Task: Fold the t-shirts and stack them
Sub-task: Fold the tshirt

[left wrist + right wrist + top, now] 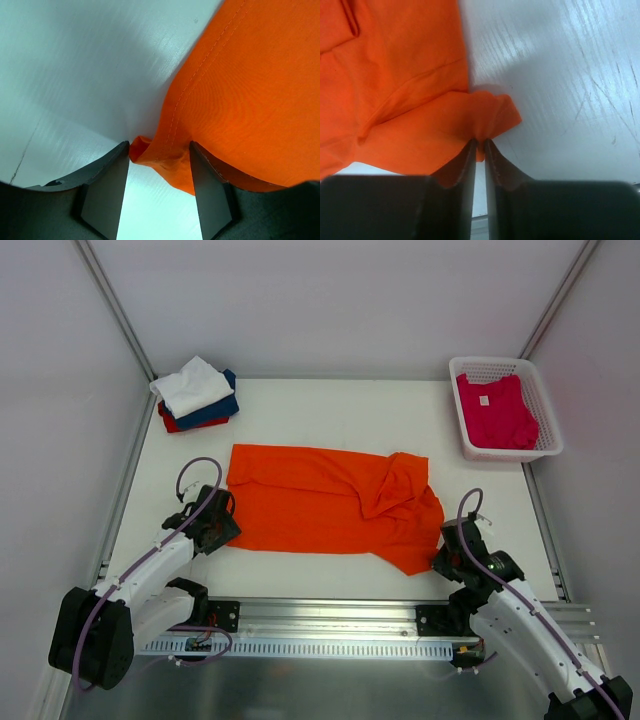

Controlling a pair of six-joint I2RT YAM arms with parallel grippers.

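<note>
The orange t-shirt (320,505) lies spread across the middle of the table, its right part rumpled and folded over. My left gripper (222,530) sits at the shirt's near left corner. Seen from the left wrist, its jaws (160,150) stand open, and the hemmed corner of the orange t-shirt (240,100) is bunched between the fingertips. My right gripper (445,558) is at the near right corner. The right wrist view has the gripper (481,142) shut on a pinch of the orange t-shirt (395,100). Folded white, navy and red t-shirts (197,395) are stacked at the back left.
A white mesh basket (505,364) at the back right holds a magenta-pink t-shirt (495,412). Metal frame posts run along both sides of the table. A rail crosses the near edge between the arm bases.
</note>
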